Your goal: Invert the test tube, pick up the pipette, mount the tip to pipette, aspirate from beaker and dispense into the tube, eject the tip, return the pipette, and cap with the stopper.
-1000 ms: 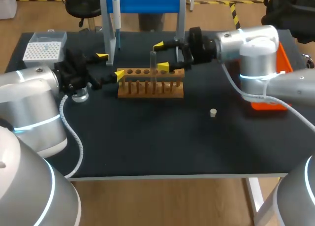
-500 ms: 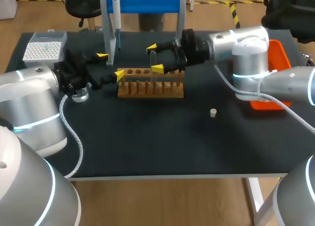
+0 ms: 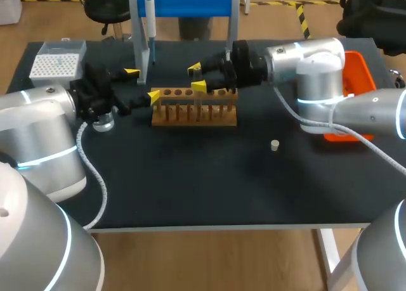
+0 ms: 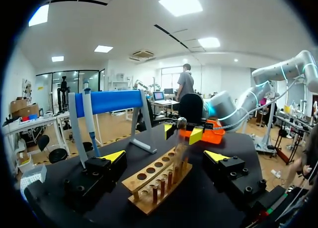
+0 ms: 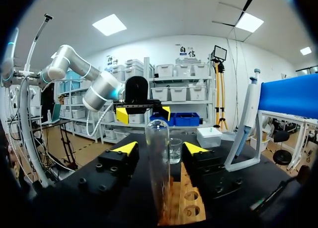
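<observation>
Standing upright in a slot of the pale wooden test-tube rack (image 3: 193, 107), the clear glass test tube (image 5: 158, 158) shows its rounded end uppermost. The right pincer (image 5: 159, 147) straddles it, its wedge-shaped yellow tips spread on either side with a gap between each tip and the glass, so it grips nothing. The rack is a long block with a row of round holes along its top and thin dowels beneath, and it sits on the matte black counter (image 3: 190, 183).

The left pincer (image 3: 143, 84) hangs at the rack's other end, spread wide and empty, its blocky black fingers facing along the row of holes. Under the left wrist sits the small transparent glass beaker (image 3: 103, 121).

The slim white and blue pipette (image 3: 150, 25) hangs vertically on the stand with the blue cylindrical crossbar (image 3: 190, 2), behind the rack. The white perforated tip box (image 3: 54, 63) stands at the counter's far left corner. The small cream cylindrical stopper (image 3: 275, 145) lies alone, well apart from the rack, towards the orange plastic tray (image 3: 363, 72).
</observation>
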You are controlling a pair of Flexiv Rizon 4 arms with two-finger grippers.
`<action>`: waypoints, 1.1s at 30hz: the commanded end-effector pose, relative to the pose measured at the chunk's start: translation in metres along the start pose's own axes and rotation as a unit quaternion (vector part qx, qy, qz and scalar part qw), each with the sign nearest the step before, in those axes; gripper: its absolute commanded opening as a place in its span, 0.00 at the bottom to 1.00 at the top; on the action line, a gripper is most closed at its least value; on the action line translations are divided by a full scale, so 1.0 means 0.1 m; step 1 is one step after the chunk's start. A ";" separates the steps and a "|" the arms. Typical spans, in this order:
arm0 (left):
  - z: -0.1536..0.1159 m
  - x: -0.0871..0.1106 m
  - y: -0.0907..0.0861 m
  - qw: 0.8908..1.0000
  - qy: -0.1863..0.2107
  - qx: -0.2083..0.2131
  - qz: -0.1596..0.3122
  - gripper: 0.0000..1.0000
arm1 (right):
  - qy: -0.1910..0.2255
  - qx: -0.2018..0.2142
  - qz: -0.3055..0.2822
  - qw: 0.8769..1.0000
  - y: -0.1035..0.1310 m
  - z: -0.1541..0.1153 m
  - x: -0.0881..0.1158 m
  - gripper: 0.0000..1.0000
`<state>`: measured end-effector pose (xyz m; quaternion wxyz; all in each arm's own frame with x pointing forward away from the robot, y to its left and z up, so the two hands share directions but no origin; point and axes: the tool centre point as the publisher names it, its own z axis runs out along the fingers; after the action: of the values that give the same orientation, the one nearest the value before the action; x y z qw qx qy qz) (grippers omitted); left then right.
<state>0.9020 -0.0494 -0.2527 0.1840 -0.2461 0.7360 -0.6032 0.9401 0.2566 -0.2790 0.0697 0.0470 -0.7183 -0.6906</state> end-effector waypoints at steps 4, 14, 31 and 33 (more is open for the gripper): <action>0.01 0.02 0.01 1.000 -0.004 0.001 0.001 1.00 | 0.000 0.001 0.001 1.000 -0.01 -0.02 0.01 0.00; 0.01 0.02 0.01 1.000 -0.004 0.001 0.001 1.00 | -0.001 -0.001 0.000 1.000 0.04 -0.04 0.02 0.00; 0.01 0.02 0.01 1.000 -0.004 0.001 0.001 1.00 | -0.004 -0.005 0.006 1.000 0.32 -0.03 -0.01 0.00; 0.01 0.02 0.01 1.000 -0.004 0.001 0.001 1.00 | -0.005 -0.006 0.003 1.000 0.35 -0.03 0.00 0.00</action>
<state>0.9020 -0.0494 -0.2526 0.1839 -0.2462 0.7361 -0.6032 0.9444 0.2569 -0.2486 0.0720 0.0416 -0.7125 -0.6968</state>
